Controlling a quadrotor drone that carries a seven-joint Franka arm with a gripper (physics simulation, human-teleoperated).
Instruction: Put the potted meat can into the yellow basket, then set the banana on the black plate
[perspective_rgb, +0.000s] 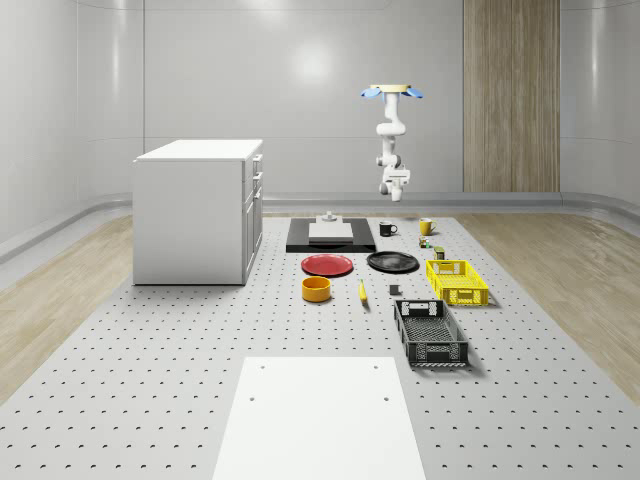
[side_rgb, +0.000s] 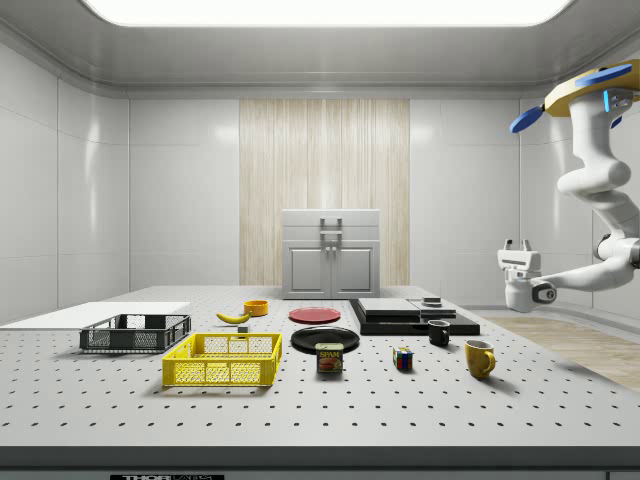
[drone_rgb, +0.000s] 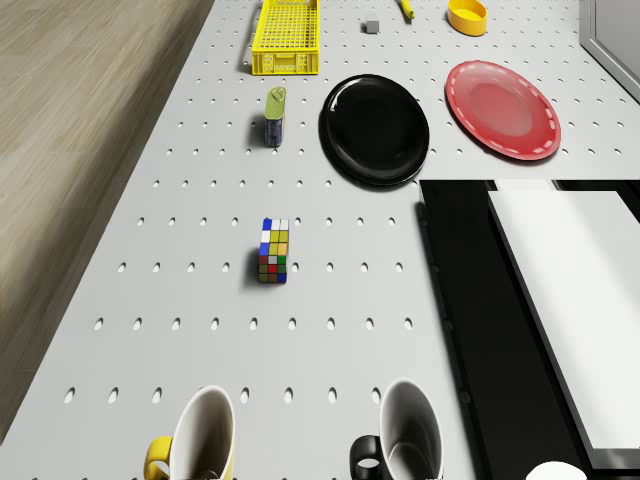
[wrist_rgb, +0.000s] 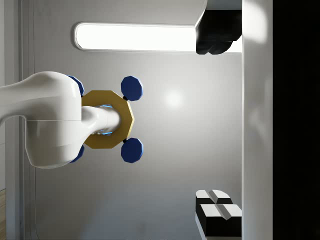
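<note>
- At the table's far end the drone (side_rgb: 590, 95) hovers high, arm folded under it, and the gripper (side_rgb: 518, 244) is turned upward with its fingers spread and empty.
- Below the pincer, and nearest it, stand a black mug (side_rgb: 438, 332) and a yellow mug (side_rgb: 479, 357), with a colour cube (side_rgb: 403, 359) just past them.
- Further out and well below stands the potted meat can (side_rgb: 330, 358), upright on the table. Its longer side seems to run along the line toward the basket.
- Beside the can is the black plate (side_rgb: 325, 339), bare.
- Beyond the can is the yellow basket (side_rgb: 222, 372), so the pincer must turn down and reach out first.
- Farthest lies the banana (side_rgb: 233, 317).
</note>
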